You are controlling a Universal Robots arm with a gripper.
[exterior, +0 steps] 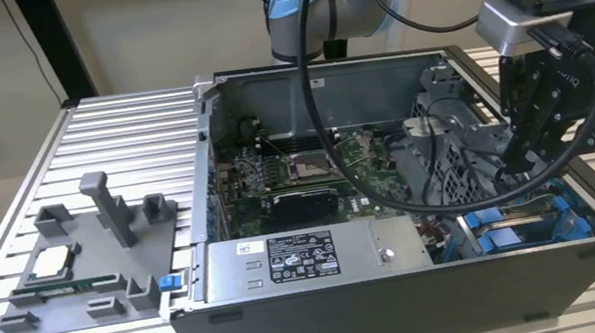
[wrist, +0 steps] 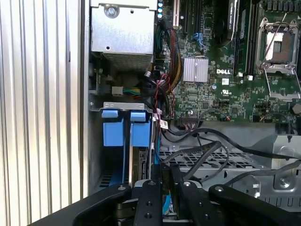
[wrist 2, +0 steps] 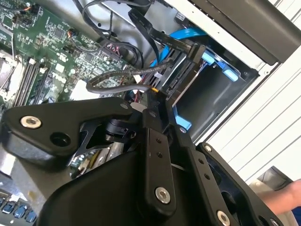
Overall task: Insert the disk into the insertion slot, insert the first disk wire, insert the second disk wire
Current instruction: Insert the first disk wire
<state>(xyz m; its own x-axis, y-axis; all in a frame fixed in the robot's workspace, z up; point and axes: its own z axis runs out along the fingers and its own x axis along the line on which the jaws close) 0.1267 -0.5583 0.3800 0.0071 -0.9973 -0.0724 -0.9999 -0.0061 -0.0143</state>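
My gripper (exterior: 518, 163) reaches down into the open computer case at the exterior view's right, over the insertion slot (exterior: 509, 226) with its blue fittings. In the second wrist view the black fingers (wrist 2: 153, 141) meet at the gripper (wrist 2: 157, 96), shut on the end of a dark grey disk wire (wrist 2: 113, 80) that loops in from the motherboard side. Its tip sits against the rear edge of the disk (wrist 2: 186, 70), which stands in its blue carrier (wrist 2: 182, 123) inside the bay. In the first wrist view the gripper (wrist: 165, 181) is next to the disk's edge (wrist: 140, 165) below blue tabs (wrist: 124, 127).
A grey labelled power supply (exterior: 298, 260) lies along the case front, the motherboard (exterior: 299, 175) behind it. A blue flat cable (wrist 2: 188, 33) and black cables (wrist: 207, 155) crowd the perforated cage. A grey fixture tray (exterior: 72, 271) sits on the slatted table. A hand (wrist 2: 287, 197) shows outside the case.
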